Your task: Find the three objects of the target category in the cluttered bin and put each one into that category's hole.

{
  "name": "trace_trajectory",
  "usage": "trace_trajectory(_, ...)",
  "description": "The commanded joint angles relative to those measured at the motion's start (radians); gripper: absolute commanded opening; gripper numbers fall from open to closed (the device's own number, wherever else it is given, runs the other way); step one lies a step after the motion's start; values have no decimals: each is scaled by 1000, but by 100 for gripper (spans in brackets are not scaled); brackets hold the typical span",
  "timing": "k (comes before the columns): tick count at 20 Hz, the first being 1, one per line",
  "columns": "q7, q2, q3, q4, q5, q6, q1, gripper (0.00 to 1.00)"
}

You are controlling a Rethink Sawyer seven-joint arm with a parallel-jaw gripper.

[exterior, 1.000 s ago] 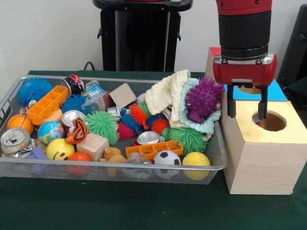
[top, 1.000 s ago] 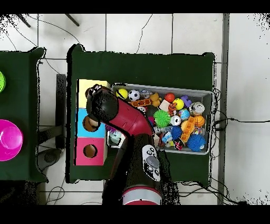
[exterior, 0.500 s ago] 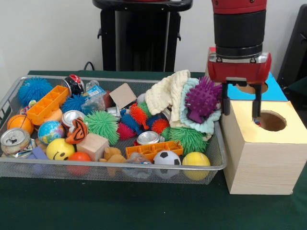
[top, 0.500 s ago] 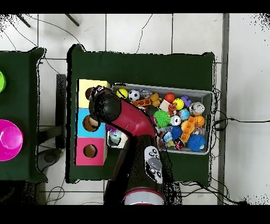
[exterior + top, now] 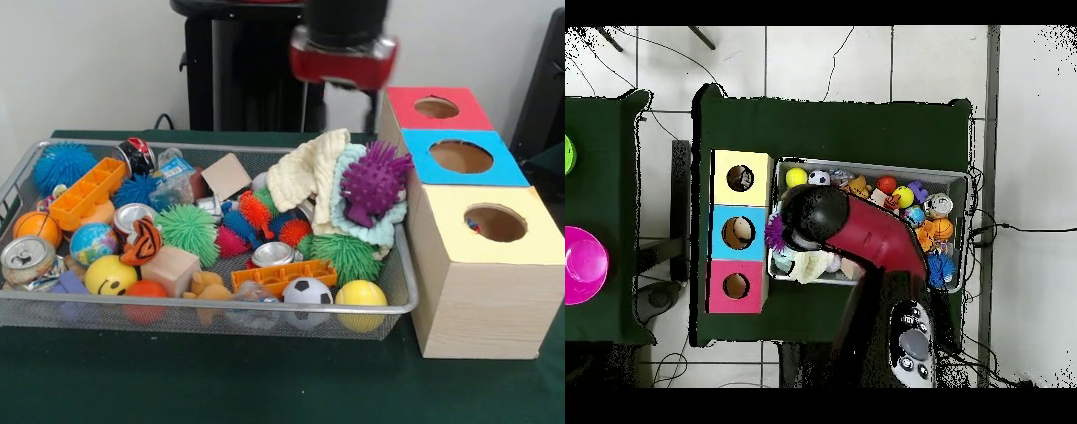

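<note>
The wire mesh bin (image 5: 221,305) is full of balls, spiky toys, blocks and cans; it also shows in the overhead view (image 5: 865,163). My gripper (image 5: 350,119) hangs high over the bin's back right part, blurred, its fingers apart with nothing between them. In the overhead view the arm (image 5: 855,225) covers it and the bin's middle. The yellow-surround hole (image 5: 496,223) is in the nearest wooden box, right of the bin. A small coloured scrap shows inside it, also from overhead (image 5: 740,179). I can pick out a crumpled wrapper in the bin.
The blue-surround hole (image 5: 461,156) and red-surround hole (image 5: 437,108) lie behind the yellow one. A purple spiky toy (image 5: 371,185) sits on folded cloths at the bin's right end. Silver cans (image 5: 26,256) (image 5: 274,254) lie among the toys. A pink bowl (image 5: 580,265) stands on a side table.
My gripper has left the yellow hole, risen, and swung over the bin's back right part. The yellow hole is now uncovered.
</note>
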Motion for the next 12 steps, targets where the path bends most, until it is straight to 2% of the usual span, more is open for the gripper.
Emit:
trace_trajectory(1,-123,-59,-59,-36,-208,195,-110,100)
trace_trajectory(5,-173,-62,-15,41,-285,71,-204,100)
trace_trajectory(9,-193,-6,69,127,-356,-155,-331,100)
trace_trajectory(12,-194,38,127,146,-410,-276,-404,100)
